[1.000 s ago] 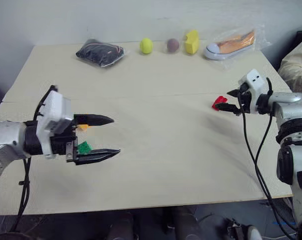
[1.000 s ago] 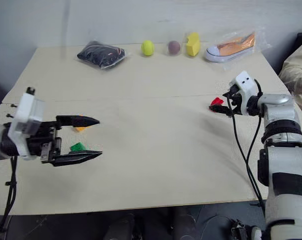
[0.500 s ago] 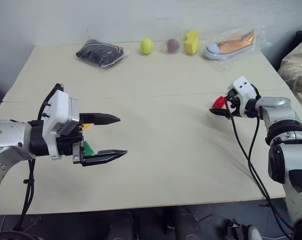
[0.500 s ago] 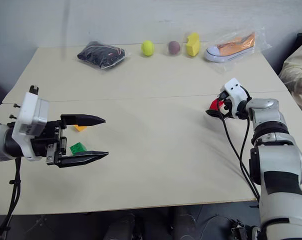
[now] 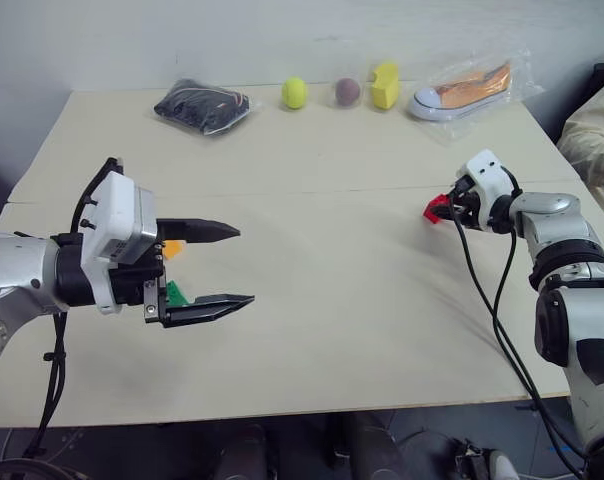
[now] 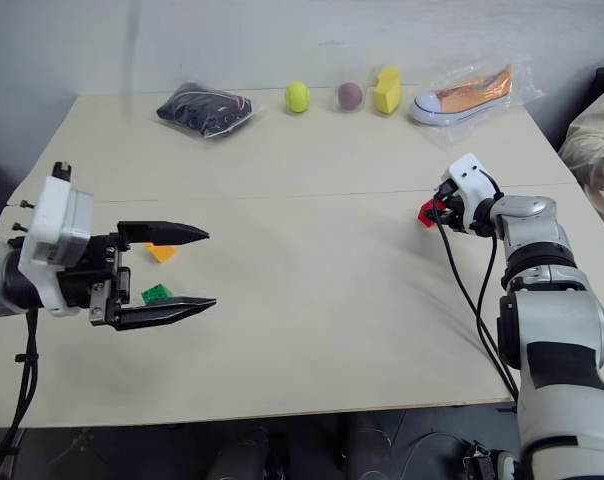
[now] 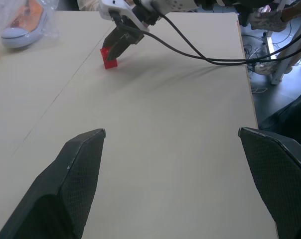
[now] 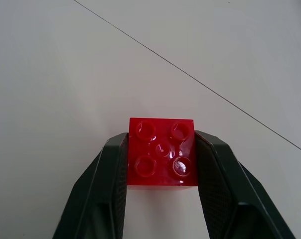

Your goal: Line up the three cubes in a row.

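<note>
One pale wooden table (image 5: 312, 330), grey wall (image 5: 282, 40) behind

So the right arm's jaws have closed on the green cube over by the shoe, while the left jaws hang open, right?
Not quite: the cube in the right gripper is the red cube, not green, as the right wrist view shows. The green cube lies on the table by the open left gripper. The rest is right.
</note>
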`<state>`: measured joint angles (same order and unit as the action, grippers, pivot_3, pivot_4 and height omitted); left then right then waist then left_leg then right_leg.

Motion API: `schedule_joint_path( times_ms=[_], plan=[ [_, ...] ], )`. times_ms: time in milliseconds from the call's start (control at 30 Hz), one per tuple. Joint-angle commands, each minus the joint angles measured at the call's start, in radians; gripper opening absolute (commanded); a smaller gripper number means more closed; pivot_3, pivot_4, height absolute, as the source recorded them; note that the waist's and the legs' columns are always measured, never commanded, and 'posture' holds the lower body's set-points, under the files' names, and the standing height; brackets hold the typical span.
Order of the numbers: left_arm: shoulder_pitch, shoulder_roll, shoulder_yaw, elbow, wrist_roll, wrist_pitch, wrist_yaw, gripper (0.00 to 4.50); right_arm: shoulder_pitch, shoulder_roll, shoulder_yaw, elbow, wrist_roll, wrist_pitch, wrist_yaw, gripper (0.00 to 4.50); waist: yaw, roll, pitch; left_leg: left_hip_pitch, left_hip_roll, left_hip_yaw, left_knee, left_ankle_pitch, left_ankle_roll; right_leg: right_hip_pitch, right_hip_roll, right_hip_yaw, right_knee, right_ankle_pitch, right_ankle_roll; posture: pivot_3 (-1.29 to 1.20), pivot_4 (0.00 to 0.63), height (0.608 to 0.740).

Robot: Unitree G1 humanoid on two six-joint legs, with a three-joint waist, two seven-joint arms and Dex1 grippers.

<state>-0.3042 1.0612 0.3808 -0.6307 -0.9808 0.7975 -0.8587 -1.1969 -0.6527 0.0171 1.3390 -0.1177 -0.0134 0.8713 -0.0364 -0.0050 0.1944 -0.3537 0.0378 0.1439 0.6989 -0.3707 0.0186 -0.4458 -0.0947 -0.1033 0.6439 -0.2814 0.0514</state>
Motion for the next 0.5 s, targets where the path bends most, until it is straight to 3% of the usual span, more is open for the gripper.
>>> schedule_joint_path(
  times_ms=[33,167,233,367,500],
  plan=[
    [-0.019,0.007,-0.008,-0.014,-0.021,-0.010,-0.017,4.50,-0.007,-0.028,-0.013,-0.030,0.015,-0.047,0.152,1.46,0.000,0.000,0.000,0.000,0.000,0.000,0.000,0.000,0.000,0.000,0.000,0.000,0.000,0.000,0.000,0.00,0.150,0.740],
    [-0.030,0.008,-0.023,-0.012,-0.031,-0.006,-0.033,4.50,-0.006,-0.034,-0.014,-0.143,0.089,-0.003,0.529,1.46,0.001,0.000,0.000,0.000,0.000,0.000,0.000,0.000,0.000,0.000,0.001,0.000,0.000,0.000,0.000,0.00,0.150,0.740],
    [-0.032,0.008,-0.032,-0.011,-0.037,-0.005,-0.042,4.50,0.065,-0.044,0.013,-0.329,0.167,0.073,0.697,1.46,0.002,0.000,0.000,0.000,0.001,0.000,0.000,0.000,0.000,0.000,0.001,0.000,0.001,0.000,0.000,0.00,0.150,0.740],
    [-0.041,-0.001,-0.079,-0.012,-0.029,-0.012,-0.063,4.50,0.411,-0.159,0.121,-1.031,0.437,0.308,0.743,1.46,0.021,0.000,0.000,-0.001,0.001,-0.004,0.000,0.000,-0.001,0.001,0.001,-0.002,0.000,0.000,0.000,0.00,0.150,0.740],
    [-0.064,-0.017,-0.149,-0.014,-0.012,-0.024,-0.086,4.50,0.639,-0.169,0.128,-1.390,0.455,0.316,0.661,1.46,0.030,0.000,0.000,-0.001,0.000,-0.004,0.002,-0.001,-0.001,0.001,0.001,-0.002,-0.001,0.000,0.000,0.00,0.150,0.740]
  ],
)
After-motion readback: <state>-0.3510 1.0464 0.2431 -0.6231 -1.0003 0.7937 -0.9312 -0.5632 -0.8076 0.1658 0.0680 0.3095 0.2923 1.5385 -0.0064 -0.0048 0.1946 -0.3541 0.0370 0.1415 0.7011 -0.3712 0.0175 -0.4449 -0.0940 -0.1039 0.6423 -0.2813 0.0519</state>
